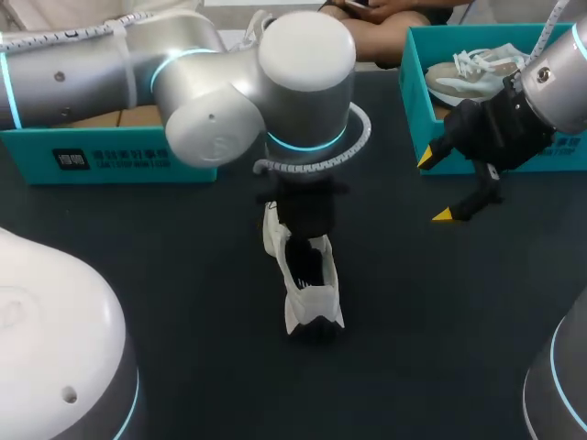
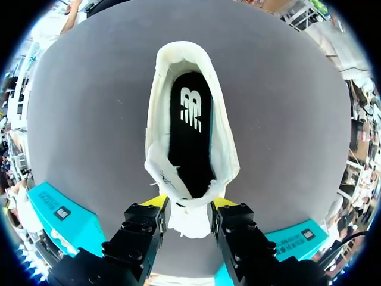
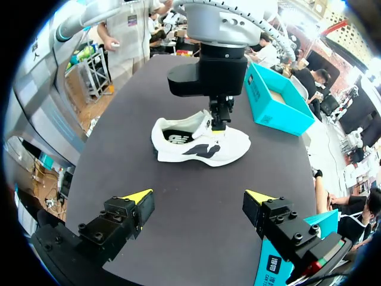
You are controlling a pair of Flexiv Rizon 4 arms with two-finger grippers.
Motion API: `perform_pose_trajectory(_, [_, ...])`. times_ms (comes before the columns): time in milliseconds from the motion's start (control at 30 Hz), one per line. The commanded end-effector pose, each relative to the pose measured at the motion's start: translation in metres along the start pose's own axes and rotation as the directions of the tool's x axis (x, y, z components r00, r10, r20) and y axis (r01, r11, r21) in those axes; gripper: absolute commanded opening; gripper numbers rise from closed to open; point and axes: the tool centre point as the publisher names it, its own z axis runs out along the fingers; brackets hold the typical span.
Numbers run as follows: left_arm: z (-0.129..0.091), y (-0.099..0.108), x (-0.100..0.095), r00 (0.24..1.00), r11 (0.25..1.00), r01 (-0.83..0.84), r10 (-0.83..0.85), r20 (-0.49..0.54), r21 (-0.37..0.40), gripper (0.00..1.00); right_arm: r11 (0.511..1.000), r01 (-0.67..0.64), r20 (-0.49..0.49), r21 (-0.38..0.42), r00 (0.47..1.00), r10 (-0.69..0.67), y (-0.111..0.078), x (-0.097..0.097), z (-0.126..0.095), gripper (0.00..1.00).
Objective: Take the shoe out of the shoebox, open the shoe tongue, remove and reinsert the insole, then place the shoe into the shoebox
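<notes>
Shoe [image 1: 312, 307]: white, mid-desk [image 1: 183, 367], heel nearest; toe hidden beneath the left arm.
Insole [image 2: 190, 137]: black, inside the shoe.
Left tool [image 2: 189, 204]: clamped on the shoe tongue [image 2: 189, 225].
Right tool [image 3: 199, 198]: fingers spread, empty, at 2 o'clock from the shoe.
Shoebox [image 1: 413, 87]: teal, 2 o'clock, contents partly covered by the right arm.

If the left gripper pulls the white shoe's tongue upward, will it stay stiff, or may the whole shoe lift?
The tongue looks thin and creased in the left gripper, so it probably bends. The shoe seems light and nothing holds it down, the right gripper being open and apart, so a pull may lift or tilt it.
</notes>
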Motion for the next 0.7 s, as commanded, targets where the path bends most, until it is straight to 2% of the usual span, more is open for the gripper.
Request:
perform_pose_trajectory(33, [-0.003,-0.008,-0.002,1.000,1.000,-0.007,0.007,0.009,0.000,0.41,1.000,-0.001,0.002,0.003,1.000,0.001,0.000,0.000,0.001,1.00])
perform_pose_trajectory(500, [0.008,-0.050,0.003,0.999,0.998,-0.032,0.032,0.008,0.045,0.41,1.000,-0.001,0.002,0.003,1.000,0.001,0.000,0.000,0.001,1.00])
perform_pose_trajectory(700, [0.004,-0.058,0.007,1.000,0.999,-0.021,0.021,0.009,0.048,0.40,1.000,-0.001,0.002,0.003,1.000,0.001,0.000,0.000,0.001,1.00])
